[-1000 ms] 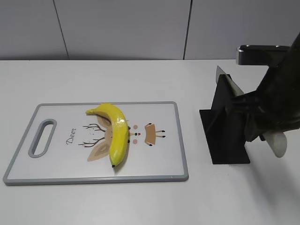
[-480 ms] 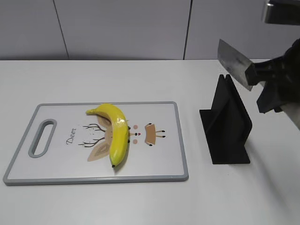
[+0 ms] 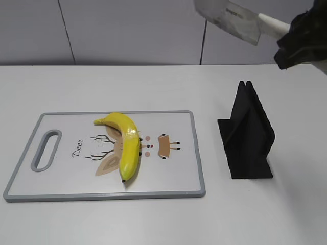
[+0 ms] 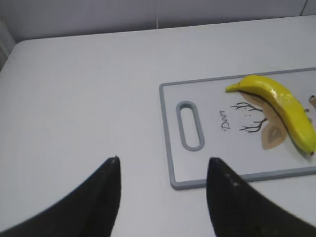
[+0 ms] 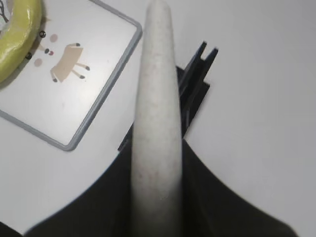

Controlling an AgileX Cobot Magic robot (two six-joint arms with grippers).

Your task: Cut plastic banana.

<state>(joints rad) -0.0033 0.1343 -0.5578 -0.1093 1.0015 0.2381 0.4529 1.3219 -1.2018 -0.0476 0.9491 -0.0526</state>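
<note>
Banana: lies on the cutting board, over its deer print, on the white worktop.
Right pincer: clamped on the knife by its white handle, held high above the black stand.
Left pincer: spread apart, holding nothing, above bare worktop beside the board's handle end.

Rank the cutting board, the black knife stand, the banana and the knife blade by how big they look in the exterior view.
Largest to smallest:
1. cutting board
2. black knife stand
3. plastic banana and knife blade: they look about alike. The blade is raised, held by the right tool, and cut off by the frame's top, so I won't rank these two.
</note>
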